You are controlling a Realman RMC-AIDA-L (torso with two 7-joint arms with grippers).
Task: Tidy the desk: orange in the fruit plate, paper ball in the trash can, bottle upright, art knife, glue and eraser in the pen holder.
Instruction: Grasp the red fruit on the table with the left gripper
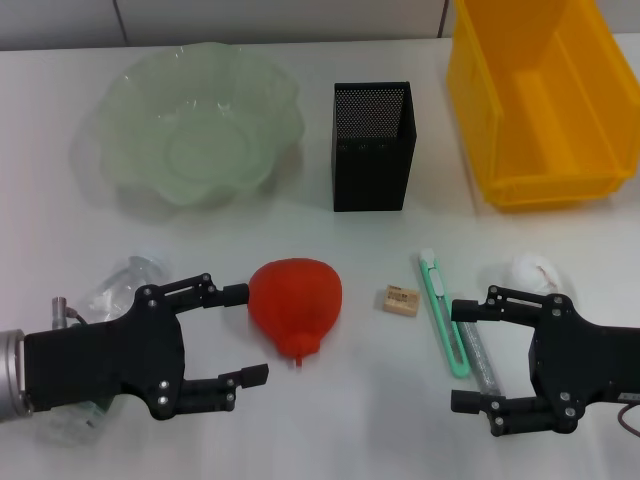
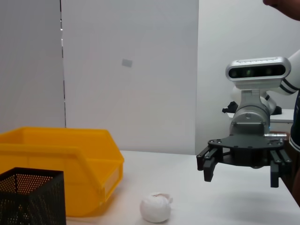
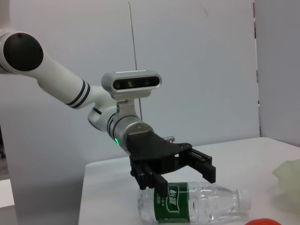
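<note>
The orange (image 1: 296,303), red-orange in colour, lies on the table in front of the black mesh pen holder (image 1: 372,146). My left gripper (image 1: 245,334) is open just to its left, above the clear bottle (image 1: 122,285) that lies on its side. The bottle has a green label in the right wrist view (image 3: 197,204). My right gripper (image 1: 463,355) is open, with the grey glue stick (image 1: 481,352) on the table below its fingers. The green art knife (image 1: 441,312) and the tan eraser (image 1: 400,300) lie left of it. The white paper ball (image 1: 535,270) lies just beyond it.
The pale green fruit plate (image 1: 200,125) stands at the back left. The yellow trash bin (image 1: 540,100) stands at the back right, next to the pen holder. In the left wrist view the paper ball (image 2: 156,207) lies to the right of the bin (image 2: 70,164).
</note>
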